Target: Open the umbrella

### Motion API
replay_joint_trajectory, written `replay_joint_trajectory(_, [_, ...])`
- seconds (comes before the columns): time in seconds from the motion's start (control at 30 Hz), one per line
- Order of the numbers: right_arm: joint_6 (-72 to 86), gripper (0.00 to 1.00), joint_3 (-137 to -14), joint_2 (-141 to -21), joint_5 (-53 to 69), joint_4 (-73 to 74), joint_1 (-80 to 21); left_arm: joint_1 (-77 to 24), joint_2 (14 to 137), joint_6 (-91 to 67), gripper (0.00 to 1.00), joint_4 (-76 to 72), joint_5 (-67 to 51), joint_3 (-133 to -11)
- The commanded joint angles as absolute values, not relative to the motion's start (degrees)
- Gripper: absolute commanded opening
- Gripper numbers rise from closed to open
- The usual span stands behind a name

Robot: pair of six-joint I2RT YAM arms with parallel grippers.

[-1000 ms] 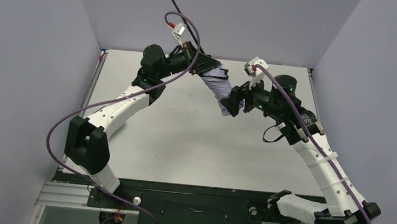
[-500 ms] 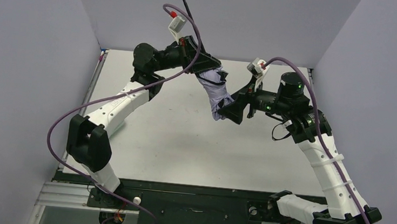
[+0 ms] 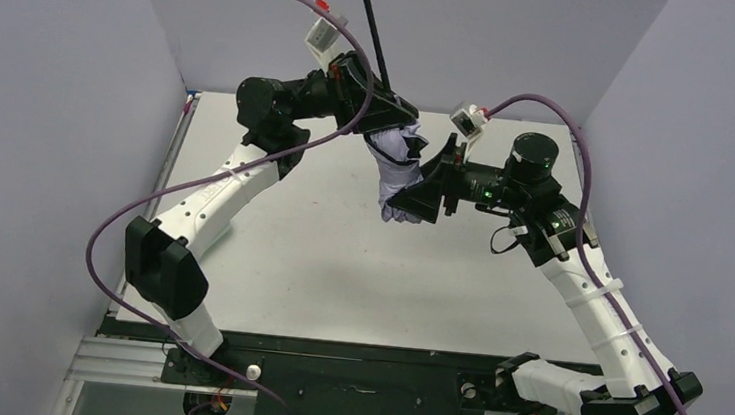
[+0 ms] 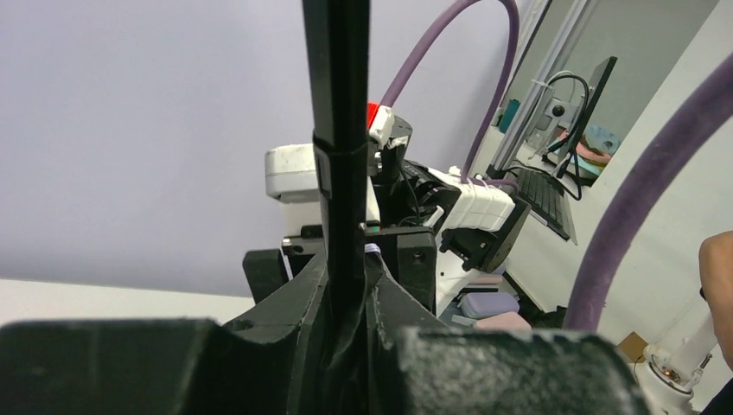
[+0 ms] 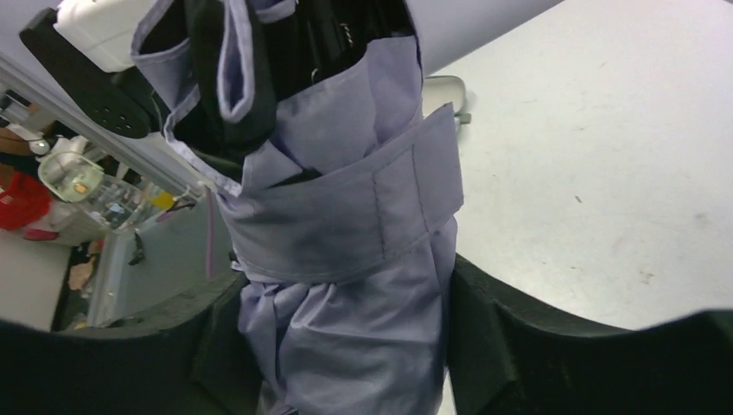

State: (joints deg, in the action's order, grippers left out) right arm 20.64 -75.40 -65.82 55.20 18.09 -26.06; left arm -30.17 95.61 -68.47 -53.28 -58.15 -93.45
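Umbrella [image 3: 394, 170], folded, hangs in the air over the far middle of the table [image 3: 338, 265], held between both arms. Its thin black shaft [image 3: 372, 22] rises steeply out of the top of the overhead view. The left gripper [image 3: 379, 118] is clenched on that shaft just above the bunched lavender cloth; in the left wrist view the shaft stands squeezed between the two black jaws. The right gripper [image 3: 413, 196] grasps the lower end of the umbrella. Its fingers [image 5: 493, 337] press the cloth from both sides, just below the strap [image 5: 346, 220] wrapped around the bundle. Black lining shows at the bundle's upper end.
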Motion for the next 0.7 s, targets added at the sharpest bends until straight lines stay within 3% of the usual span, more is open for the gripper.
replay_joint_trajectory(0.0, [22.4, 0.42, -74.9, -66.1, 53.3, 9.2, -29.6, -30.6, 95.3, -69.9, 0.0, -53.9, -56.3, -97.1])
replay_joint_trajectory(0.03, [22.2, 0.33, -74.7, -66.0, 53.1, 9.5, -29.8, -30.3, 95.0, -68.6, 0.01, -52.7, -55.7, -97.1])
replay_joint_trajectory(0.07, [21.9, 0.17, -74.7, -65.9, 52.5, 9.7, -29.8, -29.6, 94.8, -68.0, 0.17, -49.7, -54.3, -96.8])
replay_joint_trajectory(0.1, [21.7, 0.11, -74.7, -65.8, 51.6, 10.6, -29.7, -29.2, 94.5, -66.7, 0.23, -48.6, -53.6, -96.5])
replay_joint_trajectory(0.13, [21.3, 0.04, -74.8, -65.4, 49.4, 10.9, -29.1, -28.1, 94.1, -65.8, 0.4, -46.3, -52.4, -95.9])
replay_joint_trajectory(0.2, [21.0, 0.0, -74.7, -64.7, 45.6, 11.6, -28.1, -26.2, 93.2, -62.8, 0.61, -42.1, -50.2, -94.9])
replay_joint_trajectory(0.23, [21.0, 0.0, -74.6, -64.4, 44.1, 11.8, -27.8, -25.5, 92.7, -60.5, 0.66, -40.1, -49.3, -94.6])
replay_joint_trajectory(0.3, [19.7, 0.0, -74.5, -63.5, 39.7, 12.6, -27.0, -23.1, 91.0, -56.0, 0.96, -33.4, -45.1, -93.3])
replay_joint_trajectory(0.33, [19.0, 0.0, -74.8, -63.0, 36.9, 13.3, -27.0, -21.6, 89.7, -52.3, 0.99, -28.8, -42.1, -92.4])
replay_joint_trajectory(0.47, [15.2, 0.0, -75.5, -62.3, 28.3, 16.7, -27.7, -19.9, 86.3, -36.6, 0.97, -10.6, -31.8, -92.7])
replay_joint_trajectory(0.67, [9.1, 0.0, -77.2, -63.4, 13.4, 22.5, -32.1, -25.2, 83.4, -29.8, 0.97, -2.0, -27.6, -90.9])
